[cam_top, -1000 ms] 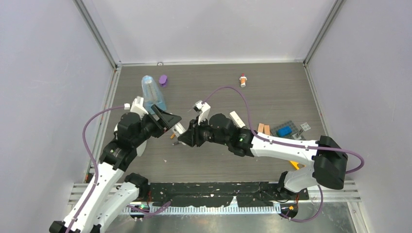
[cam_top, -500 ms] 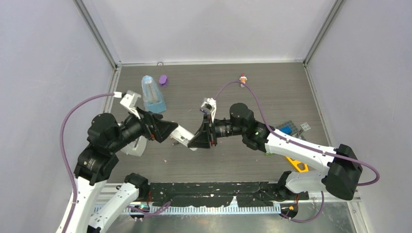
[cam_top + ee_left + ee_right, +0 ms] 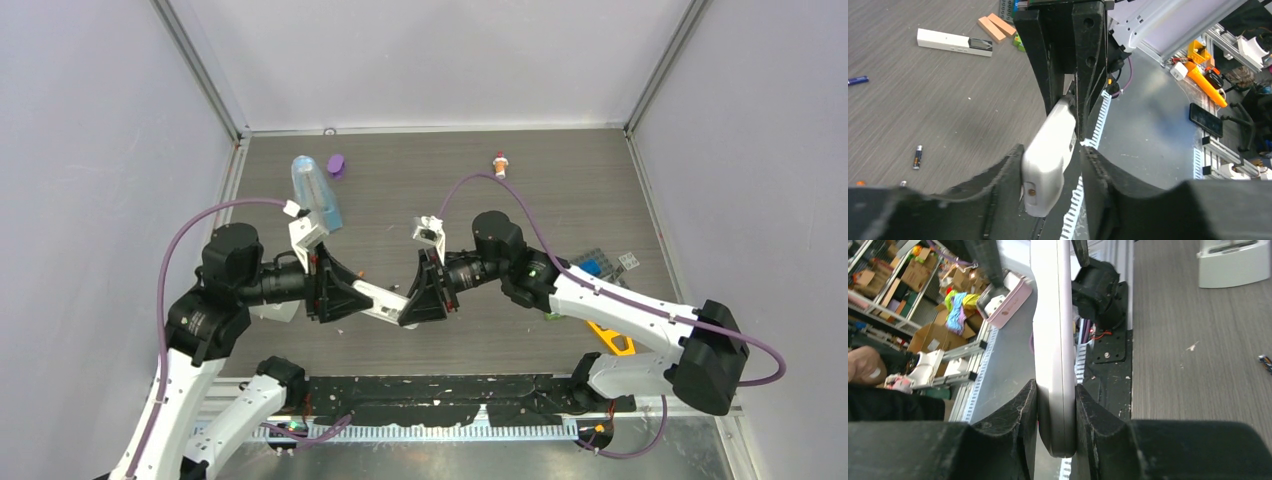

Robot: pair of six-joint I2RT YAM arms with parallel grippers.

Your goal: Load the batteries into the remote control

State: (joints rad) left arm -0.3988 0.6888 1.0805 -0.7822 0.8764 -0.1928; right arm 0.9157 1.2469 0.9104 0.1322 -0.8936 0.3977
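The white remote control (image 3: pixel 378 305) hangs above the table's front middle, between my two grippers. My right gripper (image 3: pixel 415 298) is shut on one end of it, and both pads press its flat sides (image 3: pixel 1054 340). My left gripper (image 3: pixel 338 293) reaches round the other end (image 3: pixel 1048 150). There the remote touches one finger, and a gap shows to the other finger (image 3: pixel 1098 170). A dark battery (image 3: pixel 917 157) lies on the table, with an orange one (image 3: pixel 859 183) and a purple one (image 3: pixel 858 80) farther off.
A plain white bar with a black tip (image 3: pixel 953 41) and wooden blocks (image 3: pixel 995 27) lie behind. A blue bottle (image 3: pixel 315 190), a purple cap (image 3: pixel 336 165) and a red-and-white bottle (image 3: pixel 500 165) stand at the back. A white box (image 3: pixel 1233 262) sits front left.
My left arm swung up to the remote's free end; its jaws spread wide, then narrowed around it. The right gripper kept its hold and moved the remote slightly toward the front.
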